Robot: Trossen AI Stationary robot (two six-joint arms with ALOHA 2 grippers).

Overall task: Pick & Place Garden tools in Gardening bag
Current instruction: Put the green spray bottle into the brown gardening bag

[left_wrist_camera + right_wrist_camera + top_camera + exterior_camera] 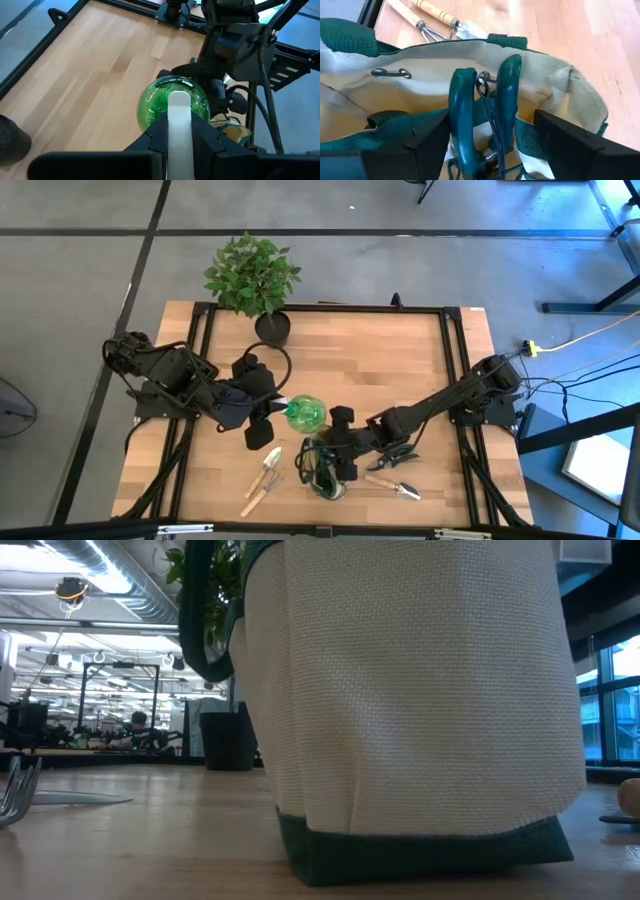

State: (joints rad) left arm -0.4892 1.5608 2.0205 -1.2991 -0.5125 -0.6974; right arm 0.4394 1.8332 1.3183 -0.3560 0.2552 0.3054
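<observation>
The green spray bottle (306,413) is being held at the centre of the high view by the left gripper (281,408), whose fingers are clenched on the white trigger part (179,125), as is shown in the left wrist view. Just below it in the frame, the gardening bag (322,470) is being stood over by the right gripper (343,463); in the right wrist view its fingers (575,145) are being kept spread wide on either side of teal-handled pruners (482,115), which are standing handles-up inside the bag's cream lining, apparently released, though contact at the tips cannot be seen. Two wooden-handled tools (264,477) are lying at the lower left of the bag, one a trowel, the other a small hand rake. A wooden-handled trowel (393,486) is lying at the bag's lower right, and dark-handled snips (398,455) are partly hidden under the right arm. The leafy plant in its black pot (270,326) is being left at the table's upper edge (340,308). The low view is being blocked about half by the bag's cloth wall.
</observation>
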